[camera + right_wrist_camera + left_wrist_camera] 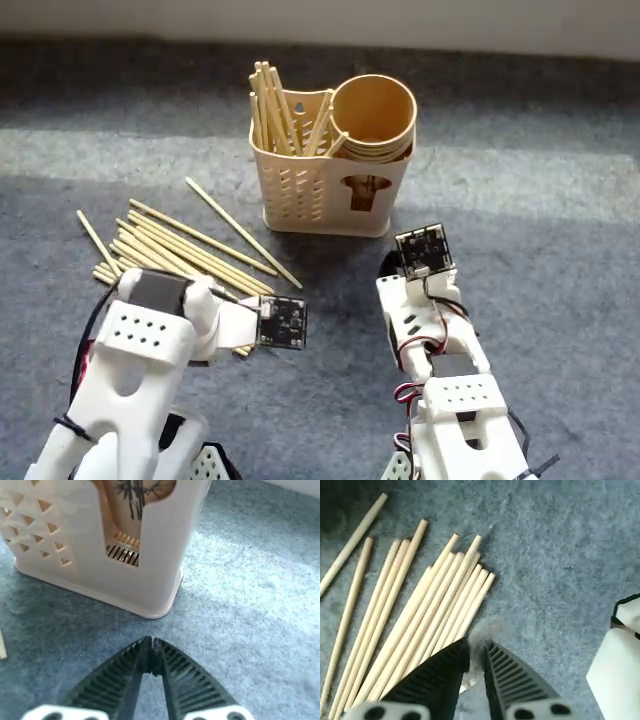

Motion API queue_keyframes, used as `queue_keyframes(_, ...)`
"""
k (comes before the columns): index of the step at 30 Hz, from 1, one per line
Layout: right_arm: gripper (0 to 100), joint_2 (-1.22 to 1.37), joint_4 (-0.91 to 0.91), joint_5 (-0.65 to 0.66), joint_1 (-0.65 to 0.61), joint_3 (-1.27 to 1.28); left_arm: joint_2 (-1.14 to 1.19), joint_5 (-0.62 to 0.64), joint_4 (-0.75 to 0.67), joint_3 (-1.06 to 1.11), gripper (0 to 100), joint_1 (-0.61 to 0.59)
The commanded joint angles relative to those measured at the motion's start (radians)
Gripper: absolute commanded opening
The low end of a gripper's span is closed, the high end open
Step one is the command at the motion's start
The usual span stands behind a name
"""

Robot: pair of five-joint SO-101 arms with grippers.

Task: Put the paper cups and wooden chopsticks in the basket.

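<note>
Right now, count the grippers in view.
2. The left gripper hangs at the ends of the loose chopsticks; the right gripper hangs low in front of the basket.

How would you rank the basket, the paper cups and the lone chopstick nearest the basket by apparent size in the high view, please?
1. basket
2. paper cups
3. lone chopstick: longer than the cups are wide, but so thin it covers least.
</note>
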Motion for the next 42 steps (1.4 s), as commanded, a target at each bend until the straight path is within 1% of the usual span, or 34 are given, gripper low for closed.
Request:
queue_keyframes(1,2.3,-0.022,0.001,0.011,0.015,-0.013,0.002,-0.046,-0.054,0.058,5,0.051)
queue_keyframes(5,2.3,-0.022,0.001,0.012,0.015,-0.013,0.002,-0.046,-0.158,0.143,9,0.050)
queue_keyframes(13,2.3,-0.022,0.001,0.012,0.015,-0.013,0.004,-0.051,-0.183,0.170,10,0.054)
queue_keyframes(17,2.3,-0.022,0.001,0.012,0.015,-0.013,0.012,-0.048,-0.242,0.176,9,0.054)
queue_keyframes(21,2.3,-0.022,0.001,0.012,0.015,-0.013,0.134,-0.052,-0.272,0.147,9,0.058)
queue_keyframes(27,2.3,-0.022,0.001,0.012,0.015,-0.013,0.378,-0.046,-0.308,0.030,9,0.047)
queue_keyframes(30,2.3,-0.022,0.001,0.012,0.015,-0.013,0.427,-0.017,-0.308,-0.010,9,0.047)
queue_keyframes(32,2.3,-0.022,0.001,0.012,0.015,-0.013,0.418,0.012,-0.301,-0.021,9,0.047)
queue_keyframes(34,2.3,-0.022,0.001,0.012,0.015,-0.013,0.384,0.012,-0.301,-0.019,9,0.053)
queue_keyframes(39,2.3,-0.022,0.001,0.012,0.015,-0.013,0.240,0.012,-0.213,-0.019,10,0.054)
queue_keyframes(42,2.3,-0.022,0.001,0.012,0.015,-0.013,0.209,0.011,-0.255,0.007,10,0.056)
